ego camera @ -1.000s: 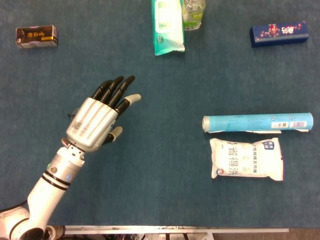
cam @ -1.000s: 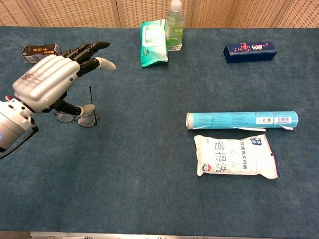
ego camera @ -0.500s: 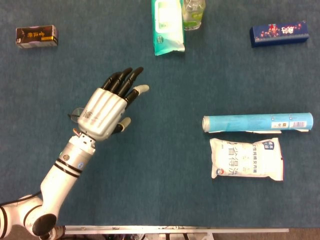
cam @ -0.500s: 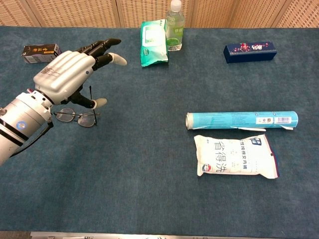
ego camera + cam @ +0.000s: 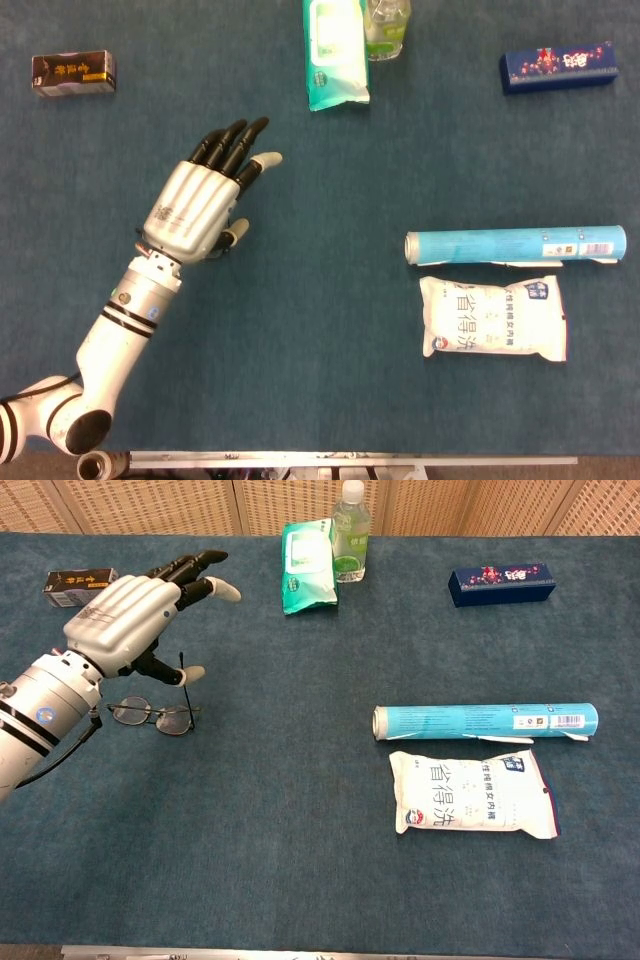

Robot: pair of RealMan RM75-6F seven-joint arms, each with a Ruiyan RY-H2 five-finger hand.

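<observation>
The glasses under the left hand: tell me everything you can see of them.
The glasses are a thin, dark wire frame with clear oval lenses, lying on the blue cloth of the table. One temple arm sticks up and back, so they look unfolded. In the chest view the left hand hangs open above and just behind them, fingers spread, with no contact visible. In the head view the hand covers them almost wholly; only a sliver of rim shows at its left edge. Nothing else lies against them.

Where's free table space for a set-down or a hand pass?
Widest bare patch: mid-table, between the left hand and the blue tube, and the whole near edge. Crowded: the wipes pack against the bottle, the tube beside the white bag, the glasses beneath the hand.
</observation>
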